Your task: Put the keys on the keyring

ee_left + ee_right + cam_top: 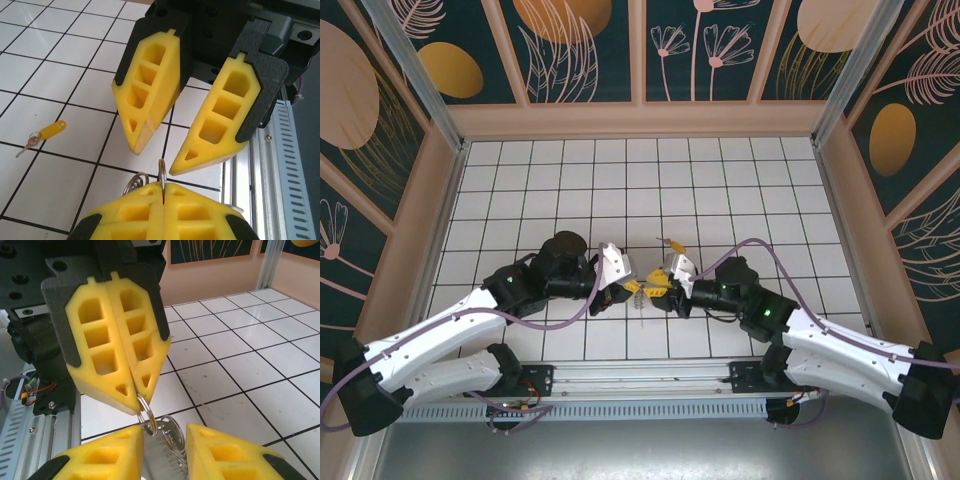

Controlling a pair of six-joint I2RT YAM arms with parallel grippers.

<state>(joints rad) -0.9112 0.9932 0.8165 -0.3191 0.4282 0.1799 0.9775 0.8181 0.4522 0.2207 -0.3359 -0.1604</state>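
Keyring (144, 409) sits pinched edge-on at the very tips of the left gripper (163, 186), whose jaws are pressed together on it. Further loops (171, 434) hang in the gap of the right gripper (165, 435), whose jaws stand partly apart, facing it. A yellow-headed key (47, 132) lies on the tiled table (50, 50), apart from both grippers.

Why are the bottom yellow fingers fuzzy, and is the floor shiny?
Left wrist view: the left hand sits very close to the lens, so its edges go soft, while the yellow-tagged key looks clearer. Right wrist view: the white tiles carry a pale sheen. Top view: even light, no harsh shadows.
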